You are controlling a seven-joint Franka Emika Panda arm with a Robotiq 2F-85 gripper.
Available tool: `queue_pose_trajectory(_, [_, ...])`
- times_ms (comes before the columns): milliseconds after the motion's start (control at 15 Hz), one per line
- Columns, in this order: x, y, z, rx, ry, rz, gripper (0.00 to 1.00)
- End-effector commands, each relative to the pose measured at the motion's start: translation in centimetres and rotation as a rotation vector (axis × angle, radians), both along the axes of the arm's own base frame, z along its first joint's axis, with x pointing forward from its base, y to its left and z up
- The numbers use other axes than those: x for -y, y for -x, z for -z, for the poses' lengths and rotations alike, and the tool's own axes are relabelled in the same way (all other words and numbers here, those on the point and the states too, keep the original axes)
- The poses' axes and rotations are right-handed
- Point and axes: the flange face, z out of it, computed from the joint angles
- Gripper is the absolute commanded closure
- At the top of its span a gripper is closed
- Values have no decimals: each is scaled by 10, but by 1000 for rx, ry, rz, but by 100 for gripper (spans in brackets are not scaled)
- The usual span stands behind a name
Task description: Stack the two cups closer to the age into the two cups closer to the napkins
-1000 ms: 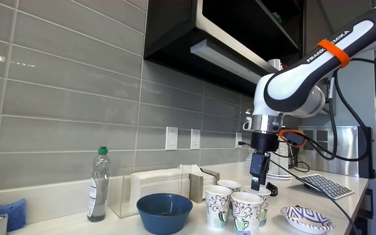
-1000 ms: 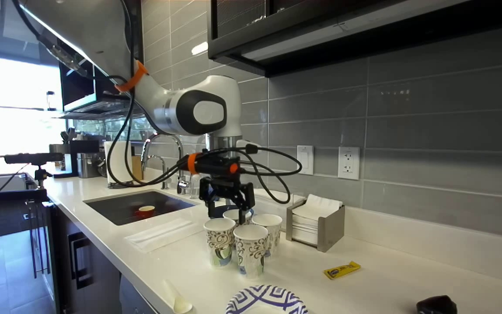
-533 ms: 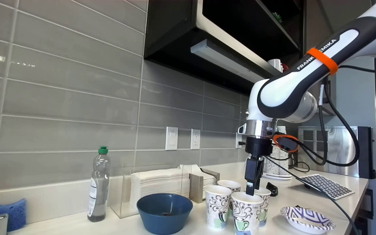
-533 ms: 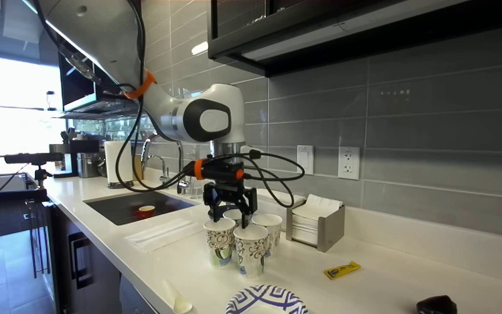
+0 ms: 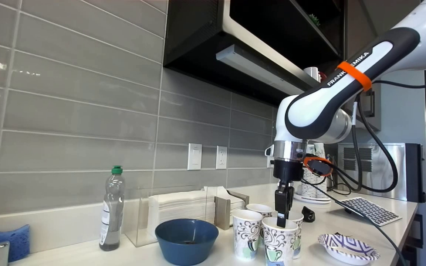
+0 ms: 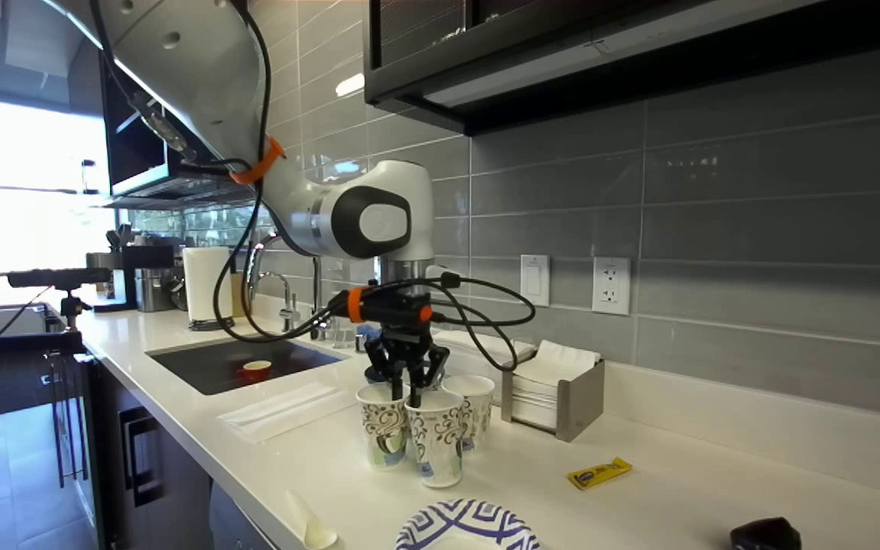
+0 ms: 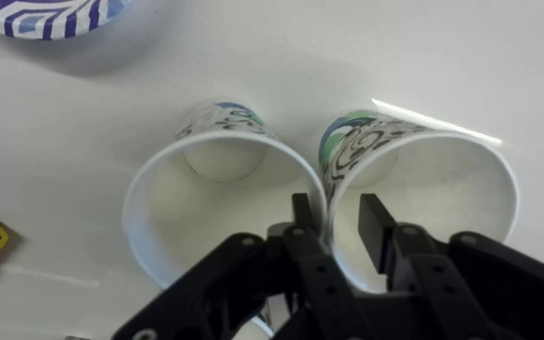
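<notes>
Four small white patterned paper cups stand upright together. The two edge-side cups (image 6: 384,428) (image 6: 438,451) show in the wrist view as a left cup (image 7: 182,208) and a right cup (image 7: 451,189), rims touching. My gripper (image 7: 333,200) is over them, partly closed but still apart: one finger inside each cup, the touching rims between. The right finger (image 7: 376,231) stands clear of its wall; the left one is close to its own. Nearer the napkins (image 6: 558,363) are the other two cups (image 5: 248,236) (image 5: 261,209), one mostly hidden in an exterior view.
A blue bowl (image 5: 186,247) sits beside the cups, with a soap bottle (image 5: 111,221) farther along. On the other side are a patterned paper plate (image 5: 348,253) and a yellow packet (image 6: 599,473). A sink (image 6: 211,374) lies beyond. Cabinets hang above.
My gripper has come down and sideways into the cups, and its fingers have drawn much closer together. The edge-side cup nearer the plate has shifted slightly towards its neighbour.
</notes>
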Motion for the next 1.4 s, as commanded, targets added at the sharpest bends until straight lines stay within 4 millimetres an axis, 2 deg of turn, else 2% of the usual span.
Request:
queue_pose_trajectory(0, [6, -3, 0, -4, -4, -5, 97])
queue_pose_trajectory(133, [11, -1, 0, -15, 6, 0, 100])
queue_pose_trajectory(467, [28, 5, -14, -21, 29, 25, 99])
queue_pose_trajectory(733, [32, 12, -28, -50, 57, 18, 99])
queue_pose_trajectory(1000, [28, 20, -63, -67, 106, -12, 99])
queue_pose_trajectory(1333, [21, 16, -127, -24, 175, -65, 99])
